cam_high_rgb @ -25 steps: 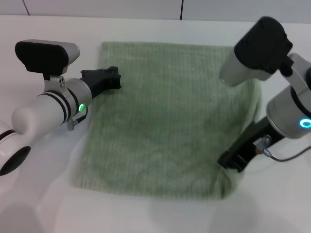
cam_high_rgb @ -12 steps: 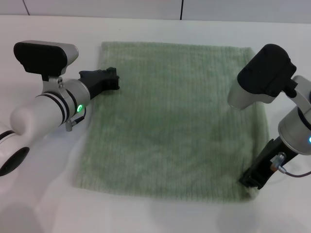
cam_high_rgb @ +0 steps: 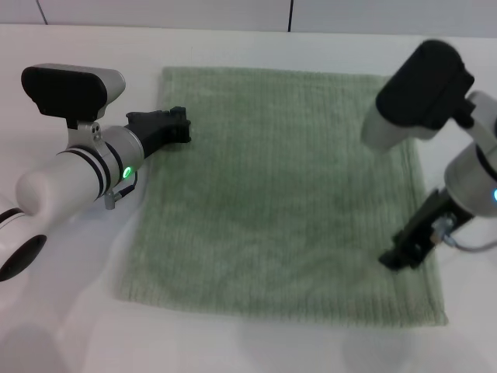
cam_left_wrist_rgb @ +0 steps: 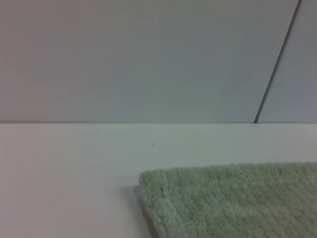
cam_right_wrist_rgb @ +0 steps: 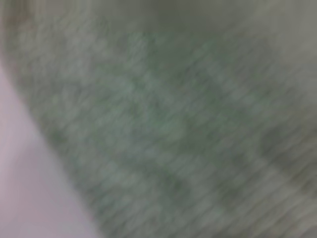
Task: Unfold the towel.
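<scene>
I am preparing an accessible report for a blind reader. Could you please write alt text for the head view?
A large pale sage-green terry towel lies spread flat on a white table. The left gripper rests at the towel's far left edge, while the right gripper is over its near right corner.

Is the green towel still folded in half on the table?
No, the towel lies spread out flat in a single layer on the table in the head view, with all four edges showing.
</scene>
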Controlling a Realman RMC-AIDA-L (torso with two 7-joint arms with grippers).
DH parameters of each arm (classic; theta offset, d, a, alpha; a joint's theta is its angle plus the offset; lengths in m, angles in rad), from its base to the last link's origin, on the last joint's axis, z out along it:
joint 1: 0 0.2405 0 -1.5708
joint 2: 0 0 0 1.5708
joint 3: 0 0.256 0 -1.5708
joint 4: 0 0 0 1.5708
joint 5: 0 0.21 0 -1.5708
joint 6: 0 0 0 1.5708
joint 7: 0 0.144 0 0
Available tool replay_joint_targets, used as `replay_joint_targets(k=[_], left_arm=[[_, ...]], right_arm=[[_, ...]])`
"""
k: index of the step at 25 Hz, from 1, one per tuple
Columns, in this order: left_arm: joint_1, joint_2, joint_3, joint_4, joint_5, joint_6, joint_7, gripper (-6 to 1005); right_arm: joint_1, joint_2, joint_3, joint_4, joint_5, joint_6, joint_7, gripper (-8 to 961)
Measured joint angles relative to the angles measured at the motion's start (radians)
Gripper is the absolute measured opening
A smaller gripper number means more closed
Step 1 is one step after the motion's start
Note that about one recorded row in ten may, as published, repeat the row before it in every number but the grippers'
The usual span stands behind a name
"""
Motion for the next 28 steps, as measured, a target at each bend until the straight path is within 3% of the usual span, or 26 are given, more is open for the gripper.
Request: replay_joint_targets(k=[7, 9, 10, 12, 15, 17, 20, 23, 25, 26, 28], left_arm=[[0.001, 0.000, 0.000, -0.001, 0.000, 0.011, -0.003, 115], [0.004, 0.000, 0.000, -0.002, 0.000, 0.018, -0.006, 116], [0.008, 0.000, 0.000, -0.002, 0.000, 0.030, -0.007, 116], [0.009, 0.000, -0.001, -0.002, 0.000, 0.034, -0.007, 117], [0.011, 0.000, -0.002, -0.001, 0.000, 0.038, -0.008, 118], [0.012, 0.000, -0.004, -0.001, 0.000, 0.039, -0.008, 119], [0.019, 0.000, -0.011, -0.001, 0.000, 0.051, -0.005, 121], [0.024, 0.000, -0.013, 0.000, 0.000, 0.065, -0.005, 122], [0.029, 0.000, -0.021, 0.000, 0.000, 0.079, -0.004, 123], [0.029, 0.000, -0.021, 0.000, 0.000, 0.079, -0.004, 123], [0.032, 0.000, -0.024, 0.000, 0.000, 0.083, -0.002, 124]], right_arm=[[-0.045, 0.007, -0.001, -0.124, -0.002, -0.213, -0.020, 339], [-0.074, 0.009, -0.003, -0.153, -0.001, -0.316, -0.032, 339], [-0.110, 0.010, -0.013, -0.165, 0.001, -0.448, -0.044, 338], [-0.127, 0.010, -0.019, -0.166, 0.000, -0.519, -0.049, 338], [-0.178, 0.011, -0.044, -0.112, 0.001, -0.770, -0.080, 337], [-0.188, 0.011, -0.054, -0.092, 0.001, -0.827, -0.084, 337], [-0.233, 0.011, -0.106, -0.003, 0.002, -1.108, -0.093, 336], [-0.250, 0.012, -0.129, 0.036, 0.003, -1.228, -0.094, 335], [-0.275, 0.012, -0.171, 0.101, 0.004, -1.419, -0.094, 335], [-0.275, 0.012, -0.171, 0.101, 0.004, -1.419, -0.094, 335], [-0.291, 0.012, -0.210, 0.154, 0.005, -1.562, -0.091, 335]])
